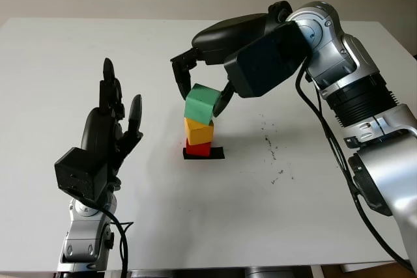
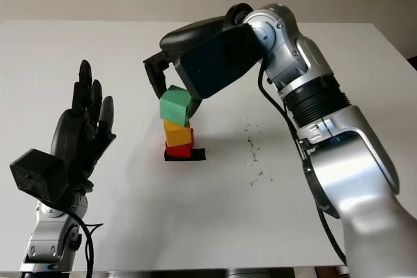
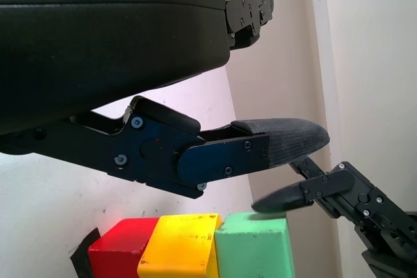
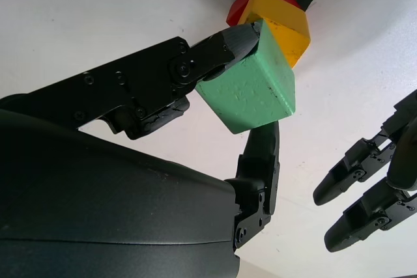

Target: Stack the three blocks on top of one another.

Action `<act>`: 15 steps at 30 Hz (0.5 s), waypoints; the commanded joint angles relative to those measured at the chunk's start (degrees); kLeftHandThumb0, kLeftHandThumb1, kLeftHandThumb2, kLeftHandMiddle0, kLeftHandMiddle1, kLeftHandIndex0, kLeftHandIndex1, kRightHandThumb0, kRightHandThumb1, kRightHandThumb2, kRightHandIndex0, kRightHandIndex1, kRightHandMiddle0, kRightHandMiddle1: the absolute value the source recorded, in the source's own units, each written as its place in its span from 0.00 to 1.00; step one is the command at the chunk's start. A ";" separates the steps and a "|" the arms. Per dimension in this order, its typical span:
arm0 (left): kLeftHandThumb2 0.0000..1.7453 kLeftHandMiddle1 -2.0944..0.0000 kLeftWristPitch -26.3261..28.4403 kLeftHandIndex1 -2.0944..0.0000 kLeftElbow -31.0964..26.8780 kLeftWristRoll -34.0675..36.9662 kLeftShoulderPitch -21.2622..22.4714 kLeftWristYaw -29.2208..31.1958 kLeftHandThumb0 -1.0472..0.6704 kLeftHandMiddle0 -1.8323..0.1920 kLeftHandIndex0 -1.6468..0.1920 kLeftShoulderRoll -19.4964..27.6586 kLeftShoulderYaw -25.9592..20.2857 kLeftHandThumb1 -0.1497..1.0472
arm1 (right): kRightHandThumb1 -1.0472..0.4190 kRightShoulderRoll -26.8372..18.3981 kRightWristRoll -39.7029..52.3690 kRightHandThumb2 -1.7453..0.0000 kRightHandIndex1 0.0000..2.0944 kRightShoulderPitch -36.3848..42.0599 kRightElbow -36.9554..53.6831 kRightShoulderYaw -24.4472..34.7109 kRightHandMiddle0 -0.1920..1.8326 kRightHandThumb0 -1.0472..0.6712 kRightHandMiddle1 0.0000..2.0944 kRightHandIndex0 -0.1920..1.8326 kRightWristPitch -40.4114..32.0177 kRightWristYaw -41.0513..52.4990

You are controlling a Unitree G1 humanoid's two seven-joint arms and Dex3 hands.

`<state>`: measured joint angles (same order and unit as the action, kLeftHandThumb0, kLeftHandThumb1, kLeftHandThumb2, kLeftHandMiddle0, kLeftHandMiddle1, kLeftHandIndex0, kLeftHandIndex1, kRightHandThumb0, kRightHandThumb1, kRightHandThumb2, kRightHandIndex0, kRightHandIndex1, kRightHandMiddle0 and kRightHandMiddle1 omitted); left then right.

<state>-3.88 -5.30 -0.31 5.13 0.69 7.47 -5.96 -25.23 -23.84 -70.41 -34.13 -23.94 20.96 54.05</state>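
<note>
Fingertips (image 4: 242,38) of the right hand (image 1: 202,86) are letting go of the green block (image 1: 200,104) on both sides — it sits tilted atop the yellow block (image 1: 199,131), which rests on the red block (image 1: 198,148) (itself on a black tape patch (image 1: 217,153)). Off to the side, the left hand (image 1: 107,135) is raised above the white table (image 1: 195,213) — open, holding nothing.
</note>
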 commanded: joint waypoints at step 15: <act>0.32 0.97 -0.40 0.97 -0.28 -0.91 0.05 -0.20 0.16 0.98 0.98 0.04 -0.18 1.00 | 0.11 0.61 1.14 0.97 0.00 -1.64 -1.09 0.44 0.11 0.20 0.09 0.01 2.38 0.26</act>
<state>-4.05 -5.23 -1.03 5.13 0.67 7.32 -5.97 -24.80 -23.30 -70.42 -34.78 -23.94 22.81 54.50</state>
